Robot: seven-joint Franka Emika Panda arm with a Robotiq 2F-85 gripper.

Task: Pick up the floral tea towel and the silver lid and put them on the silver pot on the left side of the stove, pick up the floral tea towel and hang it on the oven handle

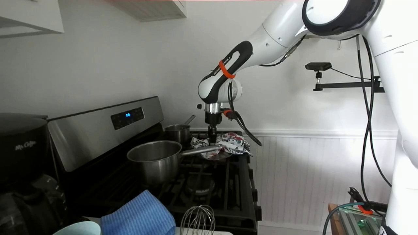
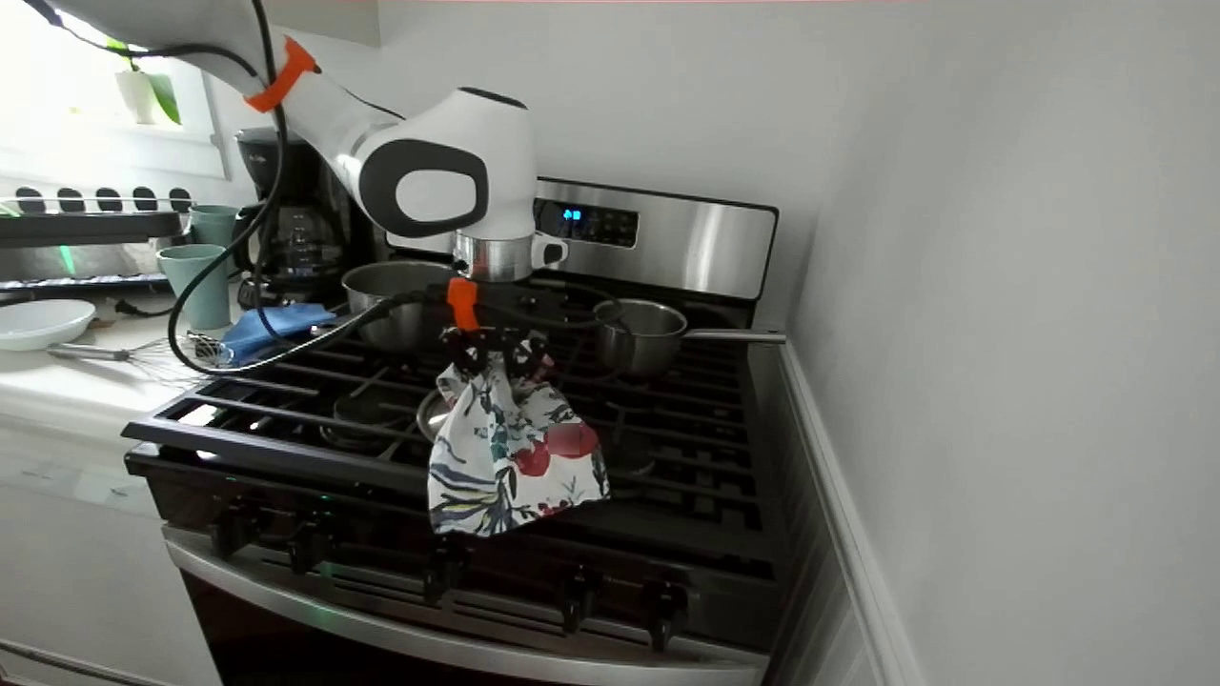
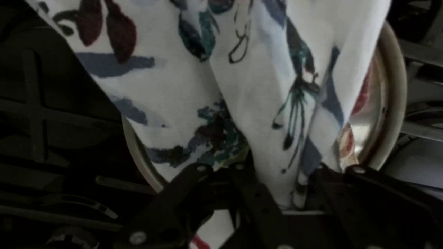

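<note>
A floral tea towel (image 2: pixel 515 453) lies draped over a silver lid (image 3: pixel 384 103) near the front of the stove (image 2: pixel 362 510), its hem spreading toward the front edge. I judge the cloth light and limp, so a bunched fold is the place to take it. The lid looks smooth and rigid, likely slippery at its rim; I would grip its middle through the cloth, though what lies under there is hidden. My hand (image 2: pixel 496 357) points down, its fingers close together on a gathered pleat of towel. Farther back stand 2 silver pots: a large pot (image 1: pixel 158 169) at the left, upper inside bare, bottom out of sight, and a small pot (image 2: pixel 653 353) at the right, contents unclear. On the worktop (image 2: pixel 95 391) are a teal cup (image 2: pixel 200 295) and a white bowl (image 2: pixel 43 329), insides unreadable.
</note>
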